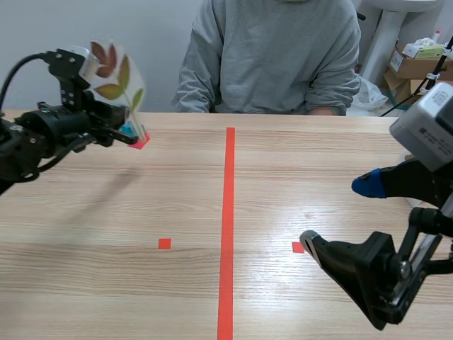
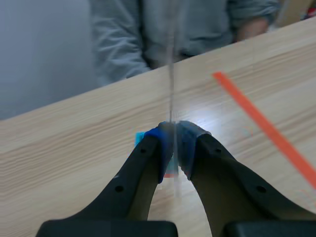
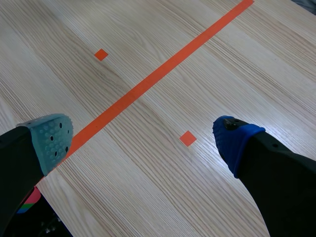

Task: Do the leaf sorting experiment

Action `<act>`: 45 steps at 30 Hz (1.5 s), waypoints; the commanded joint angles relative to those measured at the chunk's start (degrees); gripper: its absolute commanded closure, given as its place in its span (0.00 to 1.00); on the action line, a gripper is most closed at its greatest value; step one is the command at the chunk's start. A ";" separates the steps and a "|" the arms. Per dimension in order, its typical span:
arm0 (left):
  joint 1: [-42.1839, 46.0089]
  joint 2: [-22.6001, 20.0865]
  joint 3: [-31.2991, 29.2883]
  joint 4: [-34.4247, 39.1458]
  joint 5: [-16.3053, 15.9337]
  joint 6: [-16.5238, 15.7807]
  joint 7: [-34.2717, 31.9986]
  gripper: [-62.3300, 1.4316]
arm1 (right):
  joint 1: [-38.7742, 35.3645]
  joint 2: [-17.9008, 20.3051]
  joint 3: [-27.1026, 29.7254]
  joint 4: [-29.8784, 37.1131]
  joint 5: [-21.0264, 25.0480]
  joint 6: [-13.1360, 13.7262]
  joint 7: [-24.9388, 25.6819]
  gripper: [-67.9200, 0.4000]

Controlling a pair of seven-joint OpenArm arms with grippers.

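Here's the wide pale wooden bench [image 1: 297, 184], with a person in a grey sweatshirt [image 1: 272, 57] seated at its far edge. Over the near right corner the right end effector [image 1: 340, 214] hangs spread wide, gripping nothing. By the far left edge, the left end effector [image 1: 131, 131] pinches a clear laminated card of pressed leaves [image 1: 117, 74], upright above the bench.

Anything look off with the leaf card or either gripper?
Nothing stands out. The left gripper is shut on the leaf card, held upright above the table; the right gripper hangs open, empty.
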 commanded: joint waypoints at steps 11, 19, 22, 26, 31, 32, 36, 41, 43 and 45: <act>-13.88 -2.58 -3.21 -20.94 3.41 6.99 -3.13 0.91 | 0.55 0.59 0.15 -0.04 0.39 -0.20 0.48 0.15; -16.74 -2.60 -3.21 -30.21 8.48 13.77 -5.97 0.91 | 0.55 0.59 0.15 -0.04 0.39 -0.20 0.46 0.15; -16.41 -2.62 -3.21 -31.65 9.81 14.84 -6.64 0.91 | 0.55 0.59 0.15 -0.04 0.39 -0.20 0.46 0.15; -16.13 -2.58 -3.21 -31.95 9.81 14.84 -7.02 0.91 | 0.55 0.59 0.15 -0.04 0.39 -0.20 0.46 0.15; -14.95 -2.58 -3.21 -31.95 10.23 14.84 -7.08 0.91 | 0.55 0.59 0.15 -0.04 0.39 -0.20 0.48 0.15; -14.67 -2.58 -3.21 -31.95 10.23 14.84 -7.21 0.91 | 0.55 0.59 0.15 -0.04 0.39 -0.20 0.48 0.15; -13.53 -2.56 -3.21 -31.95 10.21 14.84 -7.76 0.91 | 0.55 0.59 0.15 -0.04 0.39 -0.20 0.48 0.15; -13.22 -2.58 -3.21 -31.95 10.23 15.54 -8.04 0.90 | 0.55 0.59 0.15 -0.04 0.39 -0.20 0.48 0.15; -13.22 -2.58 -3.21 -31.89 10.43 15.72 -8.07 0.80 | 0.55 0.59 0.15 -0.04 0.39 -0.20 0.48 0.15; -13.22 -2.58 -3.21 -31.89 10.43 15.72 -8.17 0.65 | 0.55 0.59 0.15 -0.04 0.39 -0.20 0.48 0.15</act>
